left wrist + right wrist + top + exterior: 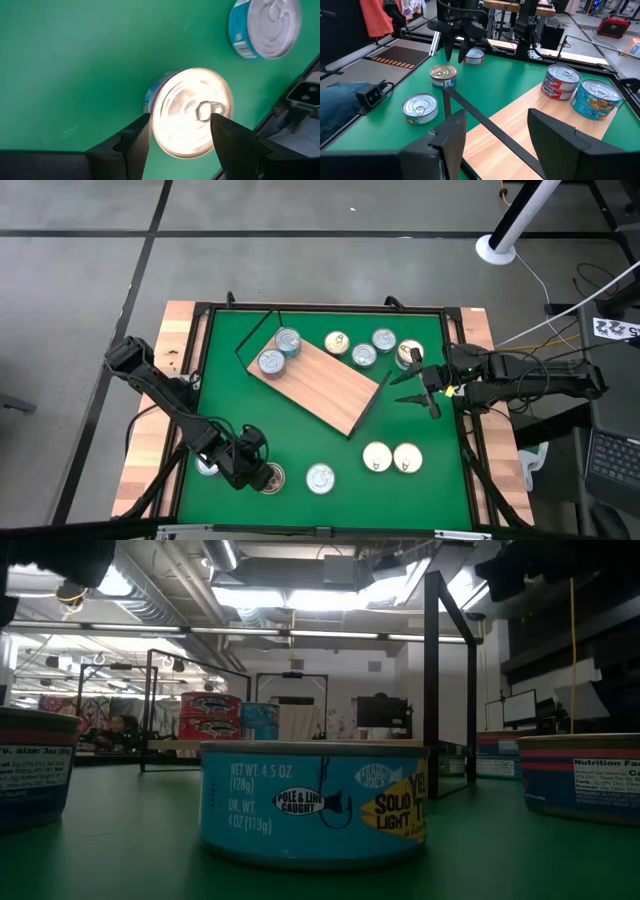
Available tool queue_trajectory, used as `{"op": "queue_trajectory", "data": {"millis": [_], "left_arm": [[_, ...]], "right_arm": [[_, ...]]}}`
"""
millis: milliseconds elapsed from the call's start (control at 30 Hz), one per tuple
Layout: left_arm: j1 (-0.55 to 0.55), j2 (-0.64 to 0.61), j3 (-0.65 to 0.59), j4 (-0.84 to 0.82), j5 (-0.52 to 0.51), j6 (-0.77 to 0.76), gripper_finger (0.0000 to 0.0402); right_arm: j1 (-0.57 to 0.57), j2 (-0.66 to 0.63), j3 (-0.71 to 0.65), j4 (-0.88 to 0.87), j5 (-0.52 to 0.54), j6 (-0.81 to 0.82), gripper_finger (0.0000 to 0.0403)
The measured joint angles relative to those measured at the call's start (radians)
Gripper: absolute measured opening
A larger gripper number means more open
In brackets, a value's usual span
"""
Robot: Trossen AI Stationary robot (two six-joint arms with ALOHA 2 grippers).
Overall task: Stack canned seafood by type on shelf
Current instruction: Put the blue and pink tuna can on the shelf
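Observation:
My left gripper is open at the mat's near-left corner, pointing down. Its fingers stand over the two sides of a blue-sided tin with a gold pull-tab lid; no touch shows. A second blue tin stands close by. My right gripper is open and holds nothing, by the right end of the wood-grain shelf. On the shelf's far-left end stand a stack of two red-and-white tins and a stack of two blue-and-yellow tins.
Several tins stand on the mat beyond the shelf. Two cream-lidded tins and a silver one stand near the near edge. A dark frame rod runs across the shelf's right end. Black rails border the green mat.

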Motion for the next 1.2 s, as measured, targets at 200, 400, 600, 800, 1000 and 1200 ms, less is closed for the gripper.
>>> {"op": "queue_trajectory", "data": {"millis": [200, 400, 600, 800, 1000, 1200], "left_arm": [[0.0, 0.0, -0.023, 0.022, 0.008, 0.0, 0.0198], [0.0, 0.025, -0.025, 0.024, 0.013, -0.001, 0.0198], [0.0, 0.095, -0.025, 0.052, 0.085, 0.0, 0.0198], [0.0, 0.111, -0.023, 0.065, 0.087, -0.007, 0.0183], [0.0, 0.112, -0.023, 0.088, 0.087, -0.007, 0.0106], [0.001, 0.112, -0.023, 0.109, 0.085, -0.017, 0.0024]], "right_arm": [[0.0, 0.0, 0.0, 0.005, -0.001, -0.028, 0.0211], [0.0, 0.0, 0.0, 0.01, -0.002, -0.045, 0.0211], [0.0, 0.0, 0.0, 0.011, -0.002, -0.046, 0.0211], [0.0, 0.0, 0.0, 0.012, -0.002, -0.047, 0.0211], [0.0, 0.0, 0.0, 0.012, -0.002, -0.049, 0.0211], [0.0, 0.0, 0.0, 0.012, -0.002, -0.051, 0.0211]]}}
